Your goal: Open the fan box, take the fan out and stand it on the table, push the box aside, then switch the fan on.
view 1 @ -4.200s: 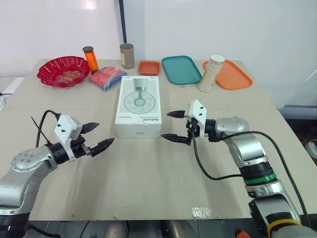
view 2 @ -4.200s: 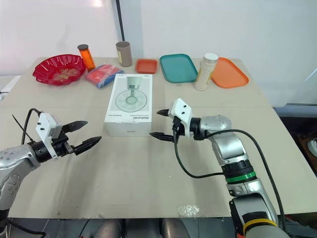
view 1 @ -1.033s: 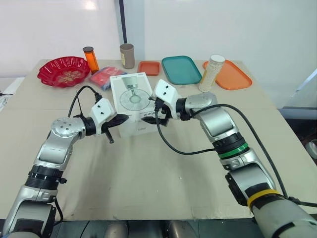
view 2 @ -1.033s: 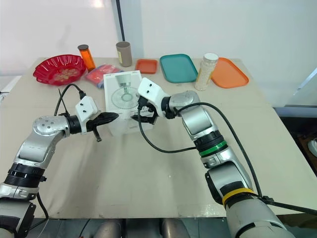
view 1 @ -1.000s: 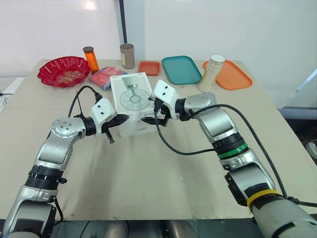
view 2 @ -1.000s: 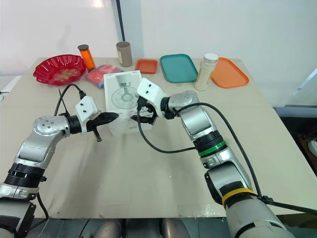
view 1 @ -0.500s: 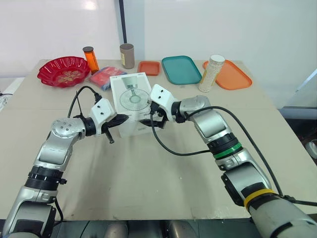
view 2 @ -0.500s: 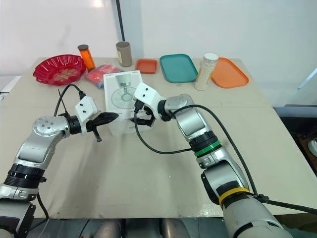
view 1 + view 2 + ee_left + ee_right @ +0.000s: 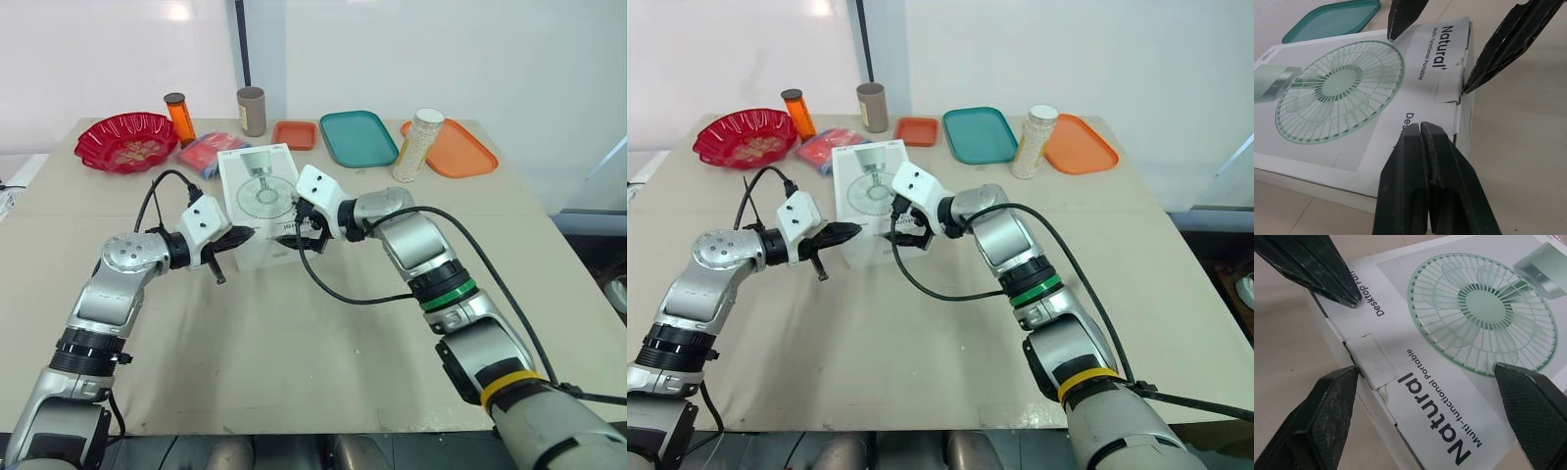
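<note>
Fan box lies flat at the centre of the table, still closed. Left gripper, fingers together, rests on the lid's near edge, apparently steadying it. Right gripper, fingers apart, straddles the tuck flap, likely to pry.

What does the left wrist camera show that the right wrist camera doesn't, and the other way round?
Left wrist view, not the right: a corner of the teal tray beyond the fan box. Right wrist view, not the left: the whole word Desktop on the box top, cut short in the other view by the fingers of the left gripper. Both: the tuck flap, the left gripper shut at the box top beside it, and the open right gripper straddling the flap end.
</note>
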You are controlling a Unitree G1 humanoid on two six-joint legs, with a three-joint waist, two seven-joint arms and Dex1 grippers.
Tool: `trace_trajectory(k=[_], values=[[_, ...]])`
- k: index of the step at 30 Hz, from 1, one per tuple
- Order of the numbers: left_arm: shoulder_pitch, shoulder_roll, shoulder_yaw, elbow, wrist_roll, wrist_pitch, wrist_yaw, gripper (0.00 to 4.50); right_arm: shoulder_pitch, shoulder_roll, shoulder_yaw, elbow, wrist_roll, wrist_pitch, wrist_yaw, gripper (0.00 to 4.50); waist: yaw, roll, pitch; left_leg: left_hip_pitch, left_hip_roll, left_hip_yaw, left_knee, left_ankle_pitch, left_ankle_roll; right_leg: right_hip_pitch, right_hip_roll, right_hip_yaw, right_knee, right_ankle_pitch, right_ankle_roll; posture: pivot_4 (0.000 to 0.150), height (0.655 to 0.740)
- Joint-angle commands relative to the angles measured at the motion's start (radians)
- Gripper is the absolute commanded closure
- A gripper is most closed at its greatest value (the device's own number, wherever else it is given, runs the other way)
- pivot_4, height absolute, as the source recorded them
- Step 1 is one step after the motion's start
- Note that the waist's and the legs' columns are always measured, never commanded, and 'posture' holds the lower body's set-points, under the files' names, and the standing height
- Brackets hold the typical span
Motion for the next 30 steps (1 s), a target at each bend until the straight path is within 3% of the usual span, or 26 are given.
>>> trace_trajectory(k=[1,9,18,24,30], values=[[0.036,0.008,-0.046,0.034,0.031,0.011,-0.026,4.37,-0.054,0.004,-0.051,0.021,0.005,0.011,-0.041,0.00,0.000,0.000,0.000,0.000,0.000,0.000,0.000,0.000,0.000,0.000,0.000,0.000,0.000,0.000,0.000,0.150,0.7400],[0.050,0.006,-0.047,0.025,0.031,0.010,-0.025,4.37,-0.109,0.019,-0.086,0.102,0.007,0.011,-0.112,0.00,-0.001,0.000,0.000,0.000,0.000,0.000,0.000,0.000,0.000,0.000,0.000,0.000,0.000,0.000,0.000,0.150,0.7400],[0.061,0.008,-0.050,0.022,0.037,0.009,-0.022,4.37,-0.178,0.058,-0.214,0.144,0.122,0.108,-0.123,0.00,-0.001,0.001,0.000,0.000,0.000,0.000,-0.001,0.000,0.000,0.000,0.000,0.000,0.000,0.000,0.000,0.150,0.7400],[0.057,0.008,-0.039,0.024,0.040,-0.006,-0.011,4.37,-0.175,0.065,-0.206,0.206,0.089,0.051,-0.181,0.00,0.000,0.001,0.000,0.000,0.000,0.000,-0.001,0.000,0.000,0.000,0.000,0.000,-0.001,0.000,0.000,0.150,0.7400],[-0.073,-0.063,0.116,0.057,-0.064,0.016,0.106,4.37,-0.186,0.069,-0.224,0.406,0.047,-0.088,-0.297,0.00,0.000,0.001,0.000,-0.002,0.000,0.000,-0.001,0.000,0.001,-0.001,0.000,0.000,0.000,0.000,0.000,0.150,0.7400]])
